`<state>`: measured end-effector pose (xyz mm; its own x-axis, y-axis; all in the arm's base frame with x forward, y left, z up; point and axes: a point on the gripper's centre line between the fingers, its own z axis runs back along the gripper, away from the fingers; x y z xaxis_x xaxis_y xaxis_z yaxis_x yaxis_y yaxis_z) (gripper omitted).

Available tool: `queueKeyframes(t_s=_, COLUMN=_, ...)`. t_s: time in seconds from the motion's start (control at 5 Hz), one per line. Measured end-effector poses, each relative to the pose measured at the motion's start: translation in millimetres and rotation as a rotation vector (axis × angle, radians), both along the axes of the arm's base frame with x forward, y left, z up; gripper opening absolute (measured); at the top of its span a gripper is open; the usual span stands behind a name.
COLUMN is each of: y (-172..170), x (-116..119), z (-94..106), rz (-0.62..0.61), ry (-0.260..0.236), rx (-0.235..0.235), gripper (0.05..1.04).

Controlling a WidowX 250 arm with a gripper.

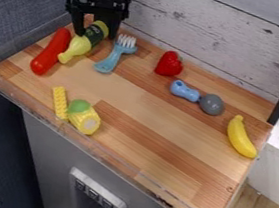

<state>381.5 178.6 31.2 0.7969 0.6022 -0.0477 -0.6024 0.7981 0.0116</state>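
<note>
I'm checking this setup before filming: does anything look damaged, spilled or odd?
One thing stands out: a dark, rough mark at the wooden top's front edge, perhaps wear or a chip. The bottle lies on its side by the pincer, but no spill shows.

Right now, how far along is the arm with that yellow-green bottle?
Done: gripper is down at the bottle, its fingers apart by the dark-labelled end.
In hand: looks like nothing gripped; the bottle lies slanted at the board's upper left, beside the blue fork and long red thing.
Left: by my read, the grip itself and any lift; neither shows.
</note>
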Motion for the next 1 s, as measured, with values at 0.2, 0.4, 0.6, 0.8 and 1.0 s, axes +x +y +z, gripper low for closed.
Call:
queueKeyframes(t_s=0.2, y=1, x=-1, z=-0.3, rz=-0.076, ry=0.003, rx=0.001, gripper=0.998)
queueKeyframes(t_s=0.4, y=1, x=-2, z=-12.6, rz=-0.125, ry=0.011, rx=-0.006, gripper=0.997)
queueKeyframes(t_s=0.6, y=-3, x=-9, z=-24.5, rz=-0.139, ry=0.042, rx=-0.024, gripper=0.94)
queueKeyframes(t_s=0.8, y=-3, x=-9, z=-24.4, rz=-0.088, ry=0.038, rx=-0.018, gripper=0.713)
queueKeyframes(t_s=1.0, y=-3, x=-10, z=-24.1, rz=-0.024, ry=0.041, rx=-0.015, gripper=0.674)
